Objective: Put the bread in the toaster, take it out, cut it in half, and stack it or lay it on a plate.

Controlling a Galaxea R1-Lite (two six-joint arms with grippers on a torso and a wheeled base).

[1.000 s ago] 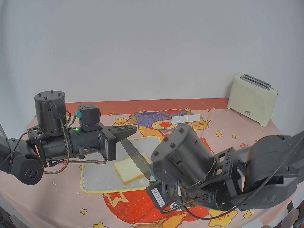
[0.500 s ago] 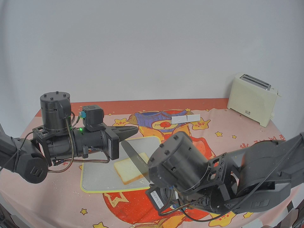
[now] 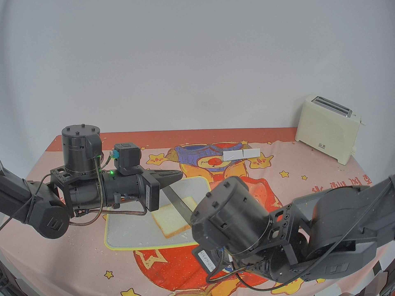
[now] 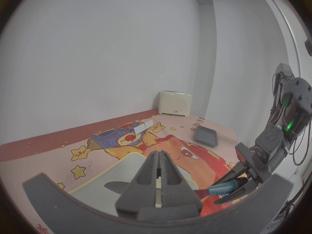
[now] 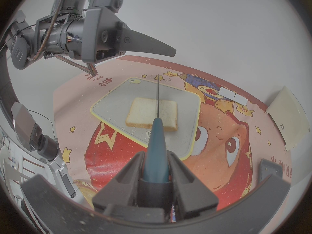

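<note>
— Spotted the bread (image 5: 152,113)?

— Yes. Lay flat in the middle of the cutting board (image 5: 113,104), right under the knife (image 5: 157,127).

— Hard to handle?

— Looked soft and light. Easy to squash or tear, probably. Best pinched gently at a crust edge, or pressed flat near one side for the cut.

— And the claws?

— Saw the right gripper (image 5: 156,161) clamped tight on the blue knife handle. Saw the left gripper (image 3: 173,175) with fingers pressed together, holding nothing, up over the far side of the board.

— Anything hard to see?

— Could not tell whether the blade touched the bread or hung just over it. Lost the bread's right corner behind the right arm from the head. Found the dark plate (image 4: 205,136) well apart from the board, and the toaster (image 3: 328,127) far off in the corner.
</note>
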